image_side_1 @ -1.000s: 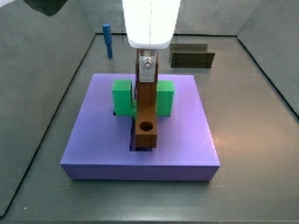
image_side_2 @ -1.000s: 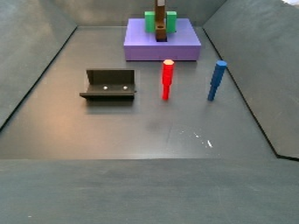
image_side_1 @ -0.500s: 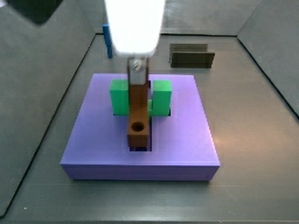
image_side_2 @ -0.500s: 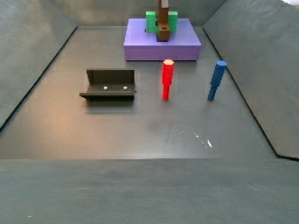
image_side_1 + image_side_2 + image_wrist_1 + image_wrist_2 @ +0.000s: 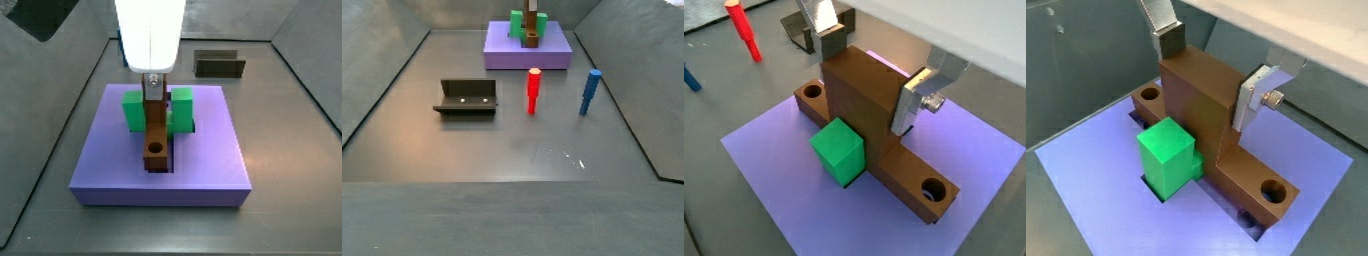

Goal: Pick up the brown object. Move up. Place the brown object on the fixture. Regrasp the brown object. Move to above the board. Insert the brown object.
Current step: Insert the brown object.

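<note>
The gripper (image 5: 874, 68) stood directly over the board (image 5: 120, 168), its two silver fingers (image 5: 1256, 97) parted on either side of the upright part of the brown object (image 5: 1204, 100); in both wrist views the dark pads gripped the block's side faces. The brown object (image 5: 885, 135) was held lengthwise just above and to one side of the central groove of the board (image 5: 778, 170), its base bar showing a round hole near each end, with the green block (image 5: 840, 151) close against one side. In a side view the brown object (image 5: 156, 133) ran down the middle of the lavender slab, the green block (image 5: 134, 110) flanking it on both sides beneath the white gripper body (image 5: 148, 35). The fixture (image 5: 466, 97) sat empty on the grey floor, well apart from the board (image 5: 529, 53), and appeared too behind the slab in a side view (image 5: 219, 65). A red peg (image 5: 533, 91) and a blue peg (image 5: 591, 91) stood upright beside the fixture.
</note>
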Controlling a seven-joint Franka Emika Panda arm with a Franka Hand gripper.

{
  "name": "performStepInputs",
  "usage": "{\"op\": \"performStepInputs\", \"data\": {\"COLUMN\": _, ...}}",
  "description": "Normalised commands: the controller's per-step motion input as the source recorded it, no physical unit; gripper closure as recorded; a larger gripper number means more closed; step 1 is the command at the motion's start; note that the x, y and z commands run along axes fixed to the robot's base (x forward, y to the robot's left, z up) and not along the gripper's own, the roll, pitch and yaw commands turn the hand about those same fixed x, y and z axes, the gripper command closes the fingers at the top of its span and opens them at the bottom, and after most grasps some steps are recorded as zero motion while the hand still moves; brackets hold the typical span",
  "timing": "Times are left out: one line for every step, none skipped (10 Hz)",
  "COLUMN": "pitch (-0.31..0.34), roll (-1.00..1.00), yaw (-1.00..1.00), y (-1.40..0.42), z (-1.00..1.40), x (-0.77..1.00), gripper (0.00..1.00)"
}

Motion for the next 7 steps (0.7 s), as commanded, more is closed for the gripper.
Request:
{"op": "performStepInputs", "data": {"pitch": 0.000, "roll": 0.00, "yaw": 0.05, "y": -0.09, "z": -0.18, "x": 0.11, "gripper": 1.00}}
{"op": "performStepInputs", "data": {"pitch": 0.000, "roll": 0.00, "yaw": 0.00, "y": -0.09, "z": -0.16, "x": 0.08, "gripper": 1.00}}
{"op": "performStepInputs", "data": {"pitch": 0.000, "roll": 0.00, "yaw": -0.06, "y": -0.01, "z": -0.12, "x": 0.10, "gripper": 1.00}}
{"op": "performStepInputs", "data": {"pitch": 0.000, "roll": 0.00, "yaw": -0.18, "y": 0.00, "z": -0.17, "x": 0.00, "gripper": 1.00}}
{"op": "performStepInputs", "data": {"pitch": 0.000, "roll": 0.00, "yaw": -0.29, "y": 0.00, "z": -0.10, "x": 0.00, "gripper": 1.00}}
{"op": "performStepInputs", "data": {"pitch": 0.000, "roll": 0.00, "yaw": -0.33, "y": 0.00, "z": -0.09, "x": 0.00, "gripper": 1.00}}
{"op": "performStepInputs", "data": {"pitch": 0.000, "roll": 0.00, "yaw": -0.33, "y": 0.00, "z": -0.11, "x": 0.00, "gripper": 1.00}}
